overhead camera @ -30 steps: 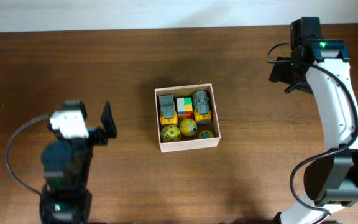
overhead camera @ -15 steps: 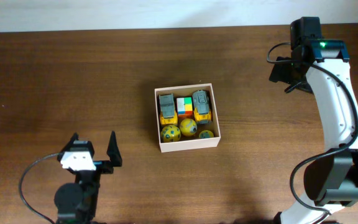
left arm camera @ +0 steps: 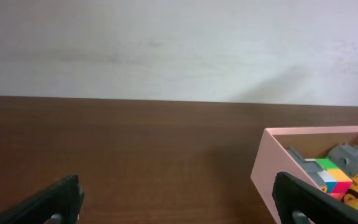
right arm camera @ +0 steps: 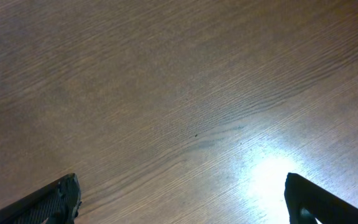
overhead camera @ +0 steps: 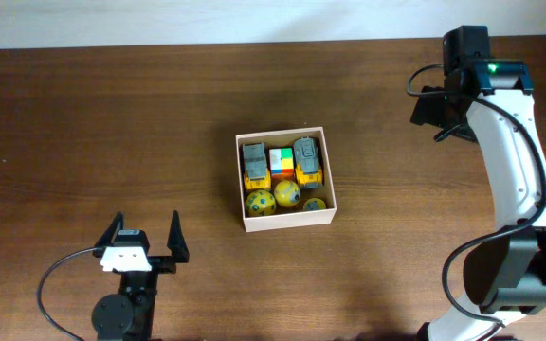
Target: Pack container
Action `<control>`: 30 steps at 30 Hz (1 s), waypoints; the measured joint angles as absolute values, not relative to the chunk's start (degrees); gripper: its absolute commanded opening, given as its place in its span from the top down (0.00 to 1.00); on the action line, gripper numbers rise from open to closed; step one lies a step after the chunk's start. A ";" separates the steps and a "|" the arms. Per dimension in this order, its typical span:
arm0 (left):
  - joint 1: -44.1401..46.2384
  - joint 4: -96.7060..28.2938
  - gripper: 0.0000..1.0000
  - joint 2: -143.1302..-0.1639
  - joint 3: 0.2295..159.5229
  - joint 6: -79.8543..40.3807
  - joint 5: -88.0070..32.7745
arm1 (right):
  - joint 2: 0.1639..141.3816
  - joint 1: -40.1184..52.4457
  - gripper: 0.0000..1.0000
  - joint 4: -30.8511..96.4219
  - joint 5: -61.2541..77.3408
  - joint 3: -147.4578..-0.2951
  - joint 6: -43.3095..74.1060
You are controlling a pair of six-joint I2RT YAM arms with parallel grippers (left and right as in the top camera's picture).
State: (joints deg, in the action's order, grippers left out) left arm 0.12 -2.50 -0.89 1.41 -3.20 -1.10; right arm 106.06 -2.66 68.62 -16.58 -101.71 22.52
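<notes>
The container (overhead camera: 289,219), a square shallow box with light pink walls, sits mid-table. It holds two yellow-and-grey trucks (overhead camera: 254,163), a coloured cube (overhead camera: 281,162) and yellow balls (overhead camera: 286,193). My left gripper (overhead camera: 145,229) is open near the front edge, well left of the box, with nothing between its fingers. In the left wrist view the container's wall (left arm camera: 269,171) stands ahead on the right, just beyond my right finger (left arm camera: 303,200), and the left gripper (left arm camera: 179,202) frames bare wood. My right gripper (right arm camera: 182,199) is open over bare table at the far right (overhead camera: 432,109).
Brown wooden table (overhead camera: 112,114) with a pale wall behind its far edge (left arm camera: 179,50). The right arm's white links (overhead camera: 515,152) run down the right side. A cable (overhead camera: 60,275) loops beside the left arm's wrist.
The left arm has drawn back toward the table's front edge, away from the container, still open. The right arm has not moved.
</notes>
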 measured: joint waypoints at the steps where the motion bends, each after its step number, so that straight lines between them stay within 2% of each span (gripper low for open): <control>1: 0.12 -3.11 0.01 -0.84 1.32 -3.05 -1.10 | 106.06 -2.66 0.01 68.62 -16.58 -101.71 22.52; 30: 0.12 -4.67 0.01 -0.84 1.02 -2.61 -1.54 | 106.06 -2.66 0.01 68.60 -16.58 -101.71 22.50</control>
State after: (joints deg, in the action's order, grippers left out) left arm 0.12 -4.67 -0.84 1.02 -2.61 -1.54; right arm 106.06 -2.66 68.60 -16.58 -101.71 22.50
